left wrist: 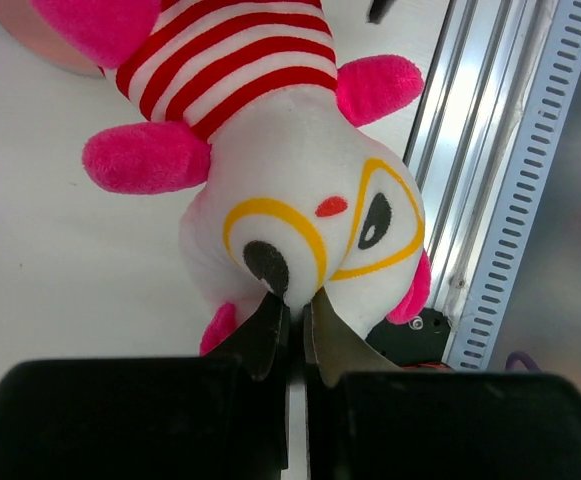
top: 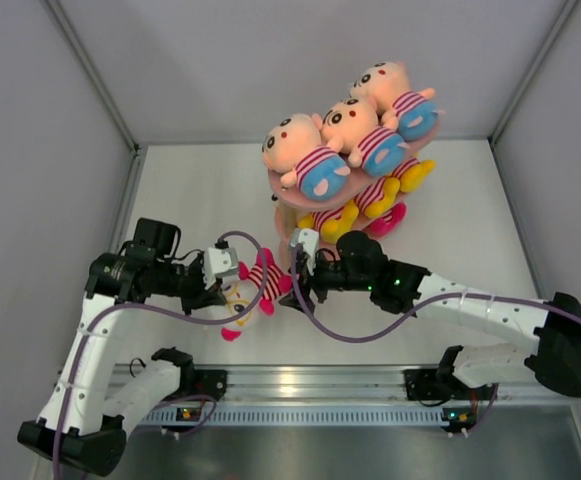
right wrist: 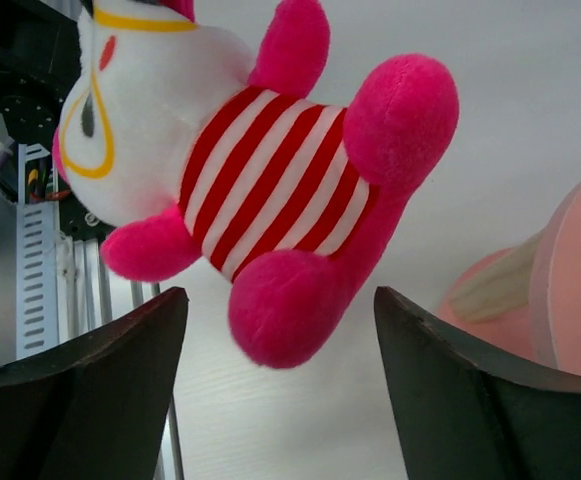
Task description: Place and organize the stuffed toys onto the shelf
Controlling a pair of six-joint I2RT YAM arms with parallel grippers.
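Left gripper pinches white head of plush toy: pink limbs, red-white striped shirt. Right gripper spread wide, empty, flanking pink leg. Left wrist view alone shows whole yellow-ringed face.

A pink-limbed striped toy is near the pink shelf bearing seemingly seven toys.

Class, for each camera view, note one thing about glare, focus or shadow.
Top external: a bright glare patch on the metal rail, otherwise even light. Left wrist: the striped toy is sharp, the dark jaws nearest the lens soft. Right wrist: jaws underexposed, the shelf slightly blurred.
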